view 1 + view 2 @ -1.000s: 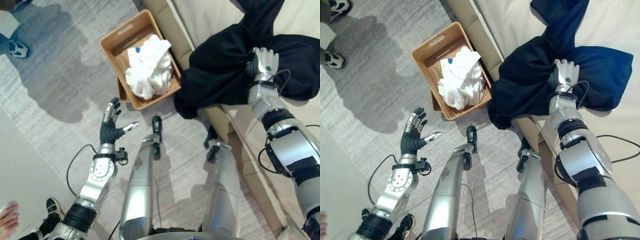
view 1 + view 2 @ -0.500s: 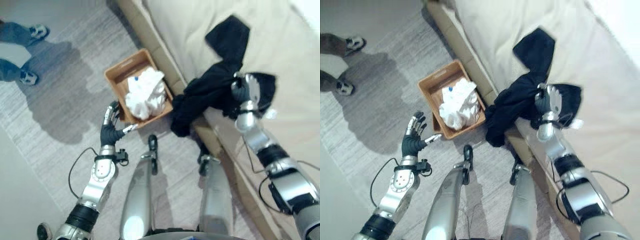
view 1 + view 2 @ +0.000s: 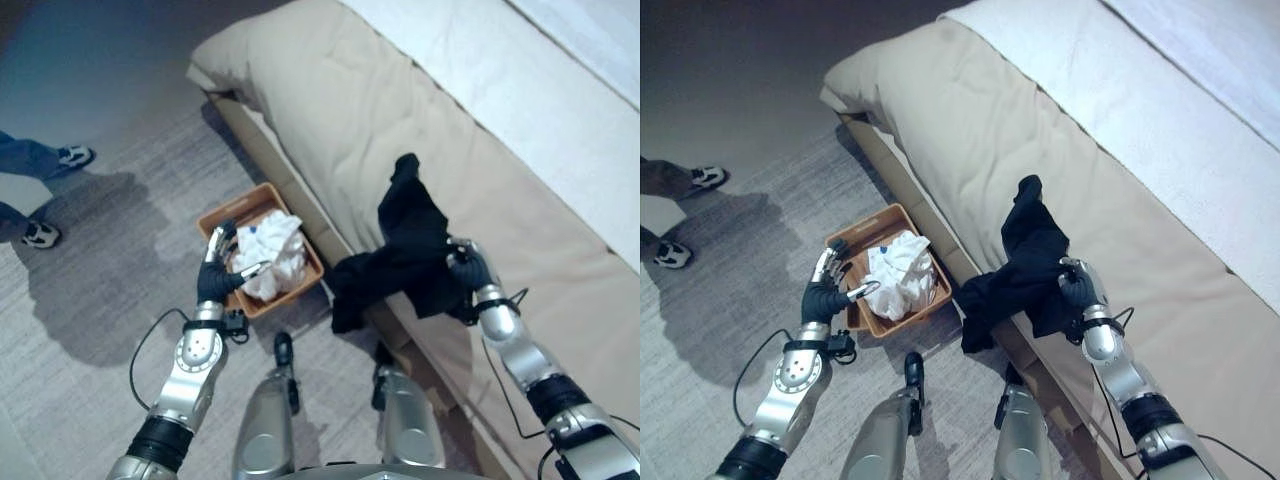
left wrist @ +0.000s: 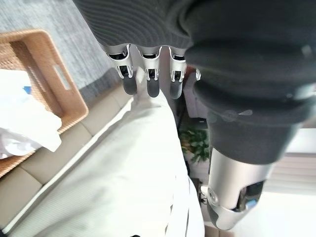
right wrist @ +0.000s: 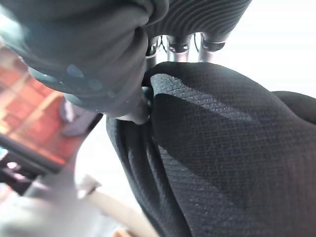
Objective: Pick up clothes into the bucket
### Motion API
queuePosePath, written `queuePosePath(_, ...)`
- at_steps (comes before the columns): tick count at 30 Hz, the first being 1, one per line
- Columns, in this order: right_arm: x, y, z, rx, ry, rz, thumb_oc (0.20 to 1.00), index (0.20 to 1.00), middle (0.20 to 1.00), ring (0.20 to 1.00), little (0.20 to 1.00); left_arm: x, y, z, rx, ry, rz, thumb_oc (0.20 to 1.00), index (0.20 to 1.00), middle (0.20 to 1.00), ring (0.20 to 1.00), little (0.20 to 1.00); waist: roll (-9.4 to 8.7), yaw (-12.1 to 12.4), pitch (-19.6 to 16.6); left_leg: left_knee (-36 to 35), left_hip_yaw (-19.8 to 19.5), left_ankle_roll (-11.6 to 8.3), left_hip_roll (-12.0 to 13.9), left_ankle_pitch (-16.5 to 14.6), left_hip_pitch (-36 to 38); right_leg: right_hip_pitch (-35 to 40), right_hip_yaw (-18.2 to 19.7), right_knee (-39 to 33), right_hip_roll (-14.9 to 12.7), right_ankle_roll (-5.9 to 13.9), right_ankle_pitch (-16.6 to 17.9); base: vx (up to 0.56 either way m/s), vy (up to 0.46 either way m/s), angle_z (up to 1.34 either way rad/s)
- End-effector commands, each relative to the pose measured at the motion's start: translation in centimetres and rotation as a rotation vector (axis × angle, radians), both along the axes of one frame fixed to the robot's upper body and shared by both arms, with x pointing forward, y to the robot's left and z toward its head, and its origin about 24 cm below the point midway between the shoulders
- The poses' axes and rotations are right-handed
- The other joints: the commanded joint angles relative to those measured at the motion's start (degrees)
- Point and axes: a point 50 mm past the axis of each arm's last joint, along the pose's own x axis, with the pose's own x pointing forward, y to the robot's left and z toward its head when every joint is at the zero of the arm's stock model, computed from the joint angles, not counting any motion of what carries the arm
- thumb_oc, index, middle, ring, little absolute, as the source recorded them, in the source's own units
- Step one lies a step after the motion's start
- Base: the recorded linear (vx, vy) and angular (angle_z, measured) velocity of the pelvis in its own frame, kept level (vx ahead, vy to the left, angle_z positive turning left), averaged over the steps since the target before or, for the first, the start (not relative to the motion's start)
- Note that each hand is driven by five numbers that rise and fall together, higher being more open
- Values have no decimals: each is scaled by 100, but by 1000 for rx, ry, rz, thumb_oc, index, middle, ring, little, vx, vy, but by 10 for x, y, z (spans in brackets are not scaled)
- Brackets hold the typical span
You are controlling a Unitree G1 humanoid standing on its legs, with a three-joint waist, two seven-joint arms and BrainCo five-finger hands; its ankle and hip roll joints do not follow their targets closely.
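Note:
A black garment (image 3: pixel 405 255) lies bunched at the bed's near edge, one end hanging down the side toward the floor. My right hand (image 3: pixel 470 272) is shut on its upper part; in the right wrist view the thumb (image 5: pixel 129 106) presses into the black cloth (image 5: pixel 217 148). A tan woven basket (image 3: pixel 235 200) stands on the floor against the bed base, with white cloth (image 3: pixel 270 258) piled inside. My left hand (image 3: pixel 212 283) hovers open just in front of the basket, its fingers (image 4: pixel 150 84) straight and holding nothing.
The beige mattress (image 3: pixel 330 110) runs from the upper left to the lower right, with white bedding (image 3: pixel 520 90) beyond it. A person's legs and shoes (image 3: pixel 40 195) stand on the grey carpet (image 3: pixel 90 300) at the far left.
The camera has pulled back and up, so the whole scene looks smaller. The black garment went from spread out to bunched in my right hand. My left hand stays open.

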Motion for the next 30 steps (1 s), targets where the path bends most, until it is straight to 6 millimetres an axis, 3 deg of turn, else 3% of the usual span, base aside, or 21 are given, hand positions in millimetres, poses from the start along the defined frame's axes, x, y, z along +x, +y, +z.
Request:
queuePosePath(1,8,0,40,83,-175,79,200,200,200,200,200,-6,2,0,38,-22,-18,1000,1000,1000,1000,1000,-160,-111,-494,-169,-44,-50,-11,71,62,3,13,-195,-291,390,727,56,5,0)
queuePosePath(7,-7,-11,58,184,-256,92,200,200,200,200,200,-9,2,-5,43,3,-28,1000,1000,1000,1000,1000,-228,-195,-813,-331,2,-55,-13,45,403,311,-2,-356,-221,445,746,91,2,3)
queuePosePath(8,-9,-13,69,211,-303,97,200,200,200,200,200,-8,1,-4,71,-1,-38,1000,1000,1000,1000,1000,-244,-228,-934,-381,44,-64,0,33,514,395,9,-410,-195,451,746,83,4,-4)
queuePosePath(13,-10,-9,83,285,-363,121,200,200,200,200,200,-3,-9,0,180,-8,-120,1000,1000,1000,1000,1000,-267,-267,-1196,-553,144,-83,48,33,813,606,21,-525,-139,474,751,86,-2,-16)
queuePosePath(19,-3,10,103,336,-382,264,200,200,200,200,200,6,-37,-2,417,-6,-342,1000,1000,1000,1000,1000,-265,-349,-1613,-841,330,-126,116,26,1263,854,117,-703,-36,503,747,84,-6,-16)
queuePosePath(21,-1,23,119,392,-406,368,200,200,200,200,200,11,-54,0,497,-31,-441,1000,1000,1000,1000,1000,-263,-401,-1800,-914,396,-150,156,12,1449,952,173,-747,13,494,694,99,-21,-18)
queuePosePath(30,2,60,148,475,-398,622,200,200,200,200,200,21,-101,18,467,-109,-677,1000,1000,1000,1000,1000,-240,-488,-2059,-998,561,-206,240,-14,1773,1154,299,-829,128,456,620,46,-23,-13)
